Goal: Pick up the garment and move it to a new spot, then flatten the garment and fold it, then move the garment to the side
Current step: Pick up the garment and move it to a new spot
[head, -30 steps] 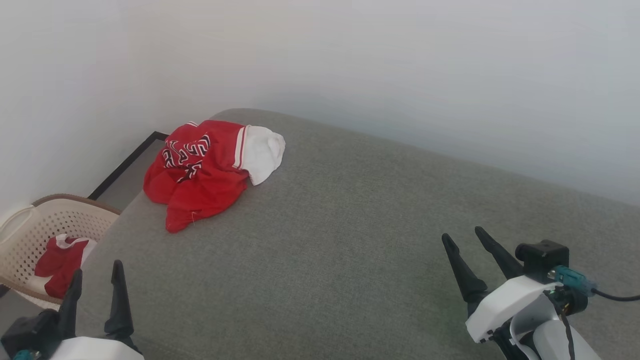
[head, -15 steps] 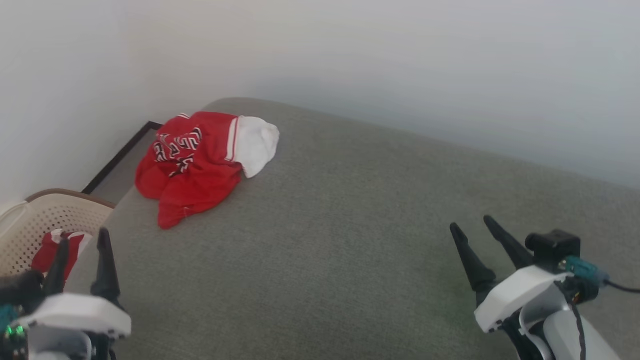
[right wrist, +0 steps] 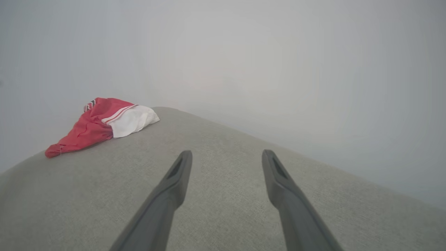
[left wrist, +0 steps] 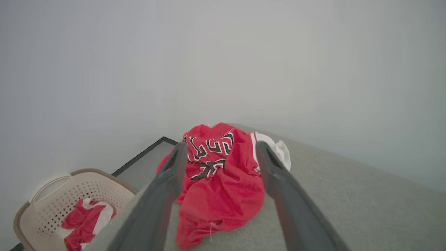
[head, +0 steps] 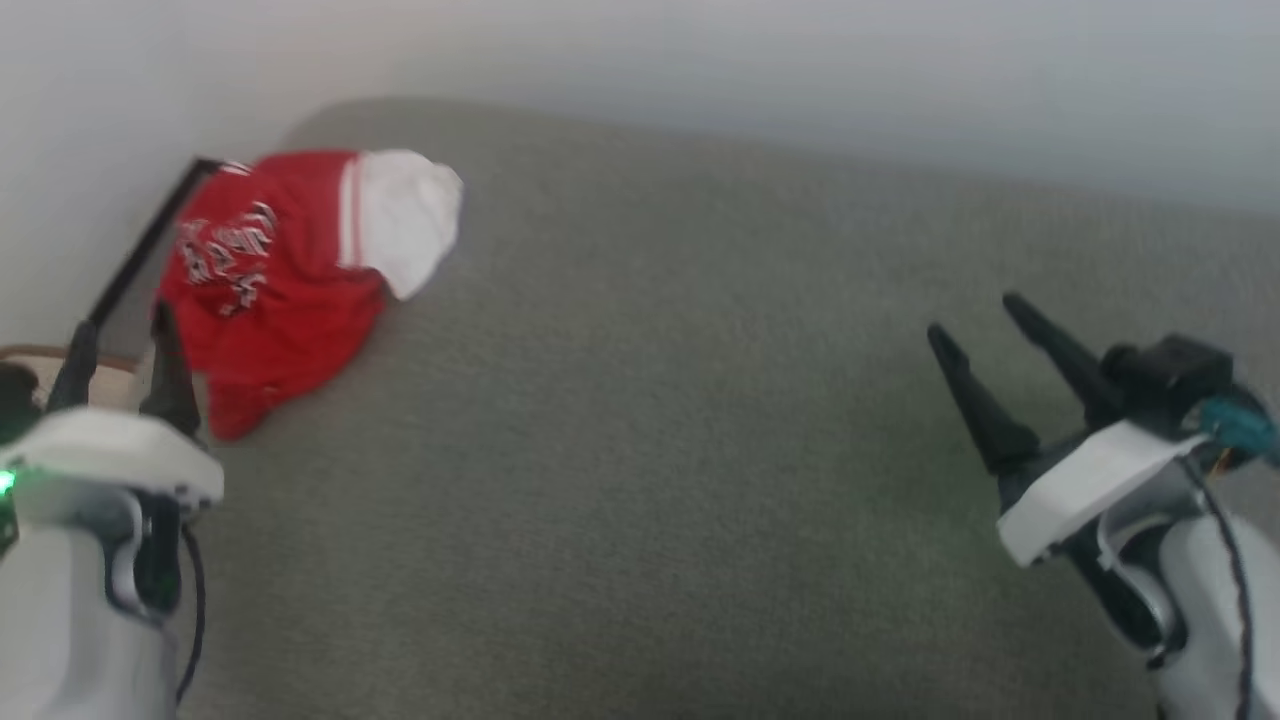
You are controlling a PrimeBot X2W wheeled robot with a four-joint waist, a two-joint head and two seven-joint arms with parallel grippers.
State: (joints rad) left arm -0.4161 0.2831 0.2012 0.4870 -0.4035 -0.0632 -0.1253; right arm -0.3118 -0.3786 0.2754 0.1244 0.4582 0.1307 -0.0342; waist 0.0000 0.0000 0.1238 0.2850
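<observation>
A basket [left wrist: 52, 205] stands at the far left, beside the cushion [head: 650, 450]. A second red cloth [left wrist: 87, 219] lies in it and is judged to be no part of the present step.

The left claw [head: 125, 340] is held wide and empty at the cushion's left edge, just short of the garment [head: 270, 260]. In the left wrist view the garment is framed between the two fingers, so the claw is judged to be lined up for the pick.

The garment lies crumpled at the far left corner of the cushion, near the wall. Its lettering is turned up and one white sleeve is turned to the right. It is touched by neither claw. The pick-up is therefore judged not yet begun, and moving, flattening, folding and setting aside remain. The bunched red edge nearest the left claw is judged the readiest grasp point.

The right claw [head: 968, 314] is likewise held wide and empty, over bare cushion and well apart from the garment. It is judged to be kept clear for the later spreading.
</observation>
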